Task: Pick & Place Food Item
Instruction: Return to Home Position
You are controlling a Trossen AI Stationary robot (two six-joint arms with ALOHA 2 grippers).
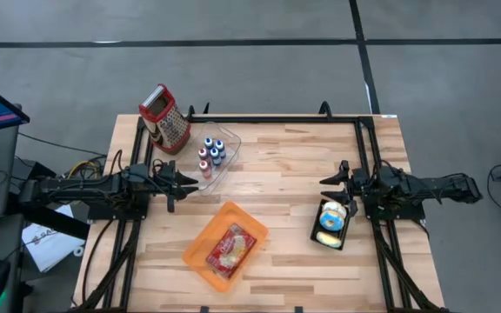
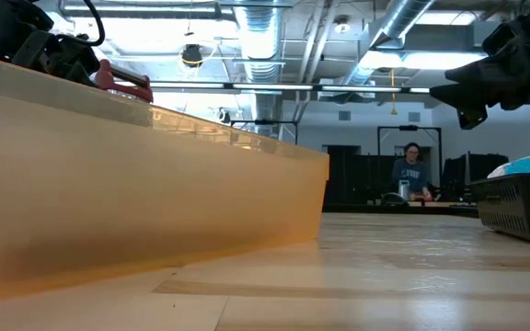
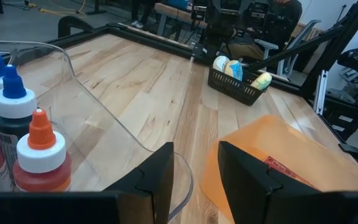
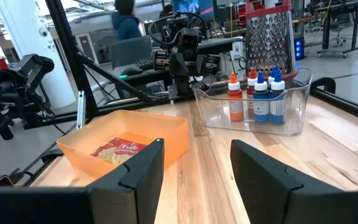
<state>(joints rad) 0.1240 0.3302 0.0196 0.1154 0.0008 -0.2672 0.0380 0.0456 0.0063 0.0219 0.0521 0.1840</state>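
- Two dark grippers hang over a pale, planked wooden table (image 1: 285, 165). In the high view the left gripper (image 1: 179, 181) is at centre left and the right gripper (image 1: 333, 180) at centre right.
- Each wrist view shows that arm's own blunt black fingers apart with a clear gap, and nothing held between them.
- An orange bin (image 1: 200, 254) of smooth, slightly see-through plastic sits at lower centre of the high view. It is a shallow rectangle turned diagonally.
- A red popcorn bag (image 1: 230, 247), glossy and crinkled, lies flat inside the bin. Its long axis runs from lower left to upper right, roughly along the bin's longer sides.
- A black basket (image 1: 316, 228) with slotted walls stands at right of centre, its long axis nearly up and down the frame. It sits just below the right gripper and holds rounded pale donuts (image 1: 330, 223) in blue and yellowish tones.
- A clear, round-cornered tub (image 1: 227, 143) at upper centre left holds small bottles (image 1: 209, 155) with blue and red caps.
- A metal grater (image 1: 167, 120) with a red top stands upright beside the tub, further toward the upper left.
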